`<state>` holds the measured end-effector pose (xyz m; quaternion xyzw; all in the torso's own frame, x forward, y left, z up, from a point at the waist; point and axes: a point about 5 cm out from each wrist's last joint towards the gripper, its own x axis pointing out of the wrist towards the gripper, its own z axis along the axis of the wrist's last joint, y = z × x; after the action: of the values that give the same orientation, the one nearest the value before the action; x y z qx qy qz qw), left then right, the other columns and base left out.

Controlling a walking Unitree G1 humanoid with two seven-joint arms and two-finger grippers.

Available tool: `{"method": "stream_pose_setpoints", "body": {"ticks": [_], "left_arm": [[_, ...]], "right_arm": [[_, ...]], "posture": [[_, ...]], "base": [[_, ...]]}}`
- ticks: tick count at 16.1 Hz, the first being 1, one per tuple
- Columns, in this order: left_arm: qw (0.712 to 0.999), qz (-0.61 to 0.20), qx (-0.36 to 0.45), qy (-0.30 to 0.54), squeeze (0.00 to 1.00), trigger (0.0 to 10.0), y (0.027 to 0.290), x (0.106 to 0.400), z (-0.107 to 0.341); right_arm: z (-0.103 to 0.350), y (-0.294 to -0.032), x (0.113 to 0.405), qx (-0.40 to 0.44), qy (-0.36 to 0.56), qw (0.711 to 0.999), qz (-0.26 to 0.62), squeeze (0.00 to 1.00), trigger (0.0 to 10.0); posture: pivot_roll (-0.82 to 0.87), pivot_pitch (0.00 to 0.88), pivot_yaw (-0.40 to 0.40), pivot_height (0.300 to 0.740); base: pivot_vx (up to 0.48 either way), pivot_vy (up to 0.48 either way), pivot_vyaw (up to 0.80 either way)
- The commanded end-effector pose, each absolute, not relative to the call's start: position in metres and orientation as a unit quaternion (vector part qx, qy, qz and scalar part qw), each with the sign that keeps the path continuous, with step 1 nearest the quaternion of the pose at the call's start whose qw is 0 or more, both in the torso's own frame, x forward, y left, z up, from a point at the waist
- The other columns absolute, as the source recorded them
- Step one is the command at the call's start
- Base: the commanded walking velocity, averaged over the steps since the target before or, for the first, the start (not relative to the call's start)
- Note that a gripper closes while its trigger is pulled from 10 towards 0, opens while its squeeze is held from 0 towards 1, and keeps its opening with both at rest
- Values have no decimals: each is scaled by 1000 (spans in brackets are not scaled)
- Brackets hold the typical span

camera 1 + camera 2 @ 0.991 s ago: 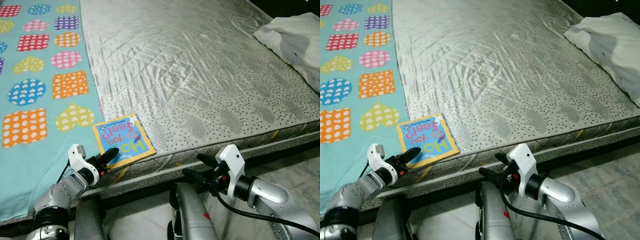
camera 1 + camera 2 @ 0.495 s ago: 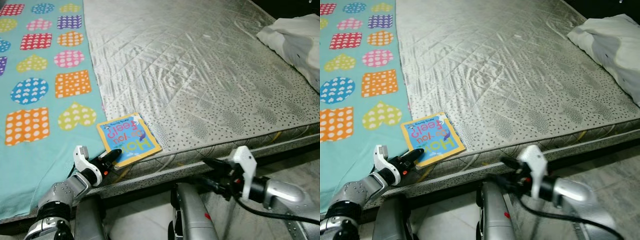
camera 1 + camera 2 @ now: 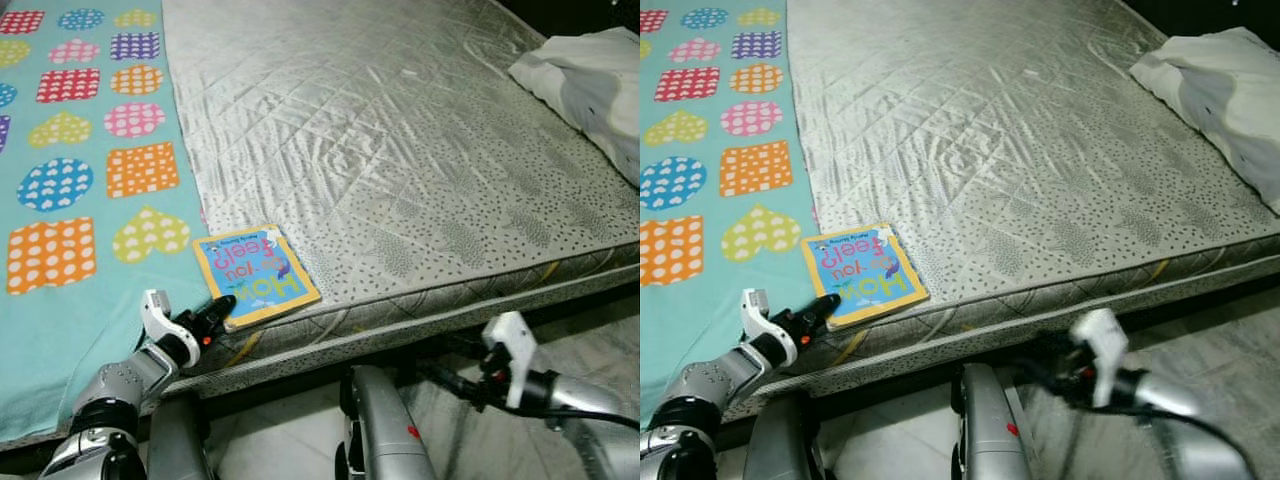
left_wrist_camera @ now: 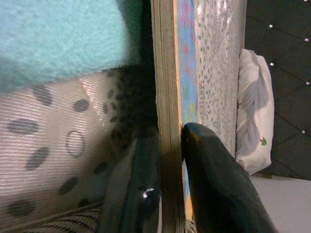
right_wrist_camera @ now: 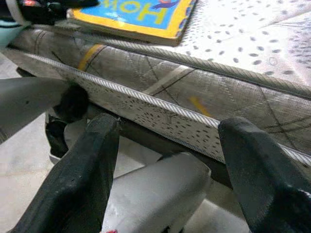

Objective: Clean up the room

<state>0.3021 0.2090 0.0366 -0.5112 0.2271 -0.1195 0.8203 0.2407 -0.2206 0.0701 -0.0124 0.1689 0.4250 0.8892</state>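
A blue and yellow children's book (image 3: pixel 255 276) lies flat near the front edge of the silver mattress (image 3: pixel 400 150), beside the teal blanket. My left gripper (image 3: pixel 215 308) reaches in over the edge, sloping slightly down. In the left wrist view its two black fingers (image 4: pixel 214 184) are shut on the book's (image 4: pixel 167 97) near corner, one above the cover and one below. My right gripper (image 3: pixel 450 378) hangs low in front of the mattress side, blurred. In the right wrist view its fingers (image 5: pixel 77 174) stand wide apart with nothing between them, and the book (image 5: pixel 141 12) shows above.
A teal blanket (image 3: pixel 90 170) with coloured hearts and squares covers the bed's left part. A white pillow (image 3: pixel 590 80) lies at the far right. Pale tiled floor (image 3: pixel 600 330) runs along the bed's front, where my grey legs (image 3: pixel 380 430) stand.
My right arm has dropped and swung out to the right, away from the mattress edge. My left gripper has stayed at the book's near corner.
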Motion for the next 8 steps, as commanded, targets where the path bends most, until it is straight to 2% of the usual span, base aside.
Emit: {"method": "stream_pose_setpoints", "body": {"ticks": [1, 4, 8], "left_arm": [[816, -128, -515, 228, 0, 0, 205, 303, 37], [817, -131, -514, 226, 0, 0, 205, 304, 37], [829, -145, -504, 194, 0, 0, 204, 312, 47]], "right_arm": [[58, -224, 238, -19, 180, 890, 419, 0, 10000], [40, -197, 239, -20, 175, 889, 422, 0, 10000], [25, -199, 243, -19, 165, 905, 392, 0, 10000]], "posture": [[-240, 151, -86, 550], [-239, 149, -82, 550], [-230, 127, -70, 550]], "base": [[0, 0, 0], [0, 0, 0], [0, 0, 0]]}}
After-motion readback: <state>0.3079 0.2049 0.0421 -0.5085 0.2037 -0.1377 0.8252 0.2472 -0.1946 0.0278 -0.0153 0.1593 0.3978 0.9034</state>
